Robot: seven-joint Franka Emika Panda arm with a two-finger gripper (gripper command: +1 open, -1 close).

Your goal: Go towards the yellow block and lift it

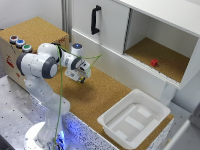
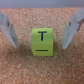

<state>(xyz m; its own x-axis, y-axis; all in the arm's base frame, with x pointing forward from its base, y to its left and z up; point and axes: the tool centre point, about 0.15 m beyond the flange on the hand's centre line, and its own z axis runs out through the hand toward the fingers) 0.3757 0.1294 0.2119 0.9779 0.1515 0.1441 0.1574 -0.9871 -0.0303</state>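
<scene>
Gripper (image 2: 42, 35) was spread wide, one finger (image 2: 8, 30) on each side of the yellow block (image 2: 43, 42), neither touching it. Block sat on the cork surface (image 2: 42, 67); its upper face bore a black "T", and the side face below it a short bar.

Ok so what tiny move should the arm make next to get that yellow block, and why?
Probably close the hand on the small yellow cube block marked with a T. In the wrist view the block sits centred between the two open fingers, resting on the cork surface, with gaps on both sides. Their height is hard to judge.
</scene>
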